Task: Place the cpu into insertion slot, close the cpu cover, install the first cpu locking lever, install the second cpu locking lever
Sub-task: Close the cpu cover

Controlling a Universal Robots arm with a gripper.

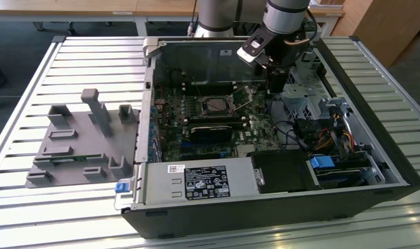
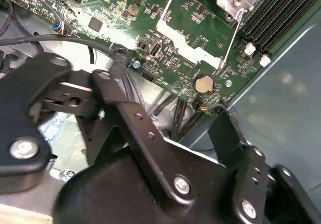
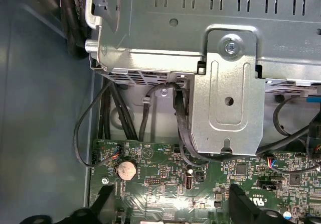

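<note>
Slatted metal table (image 1: pixel 92 57); gripper (image 1: pixel 276 87) inside case (image 1: pixel 279 213).

This looks like a robotics lab or test workshop set up in an office-like room. The worktop (image 1: pixel 30 218) is a slatted aluminium bench of the kind built for rigs, and a robot arm (image 1: pixel 286 15) rises at its far edge. On it lies a desktop computer case (image 1: pixel 265 207), opened so that its green circuit board (image 1: pixel 196 140) is bare, beside a grey moulded parts fixture (image 1: pixel 79 150). Beyond the far edge stand wooden desks (image 1: pixel 92 8) on dark carpet (image 1: pixel 16 31).
</note>
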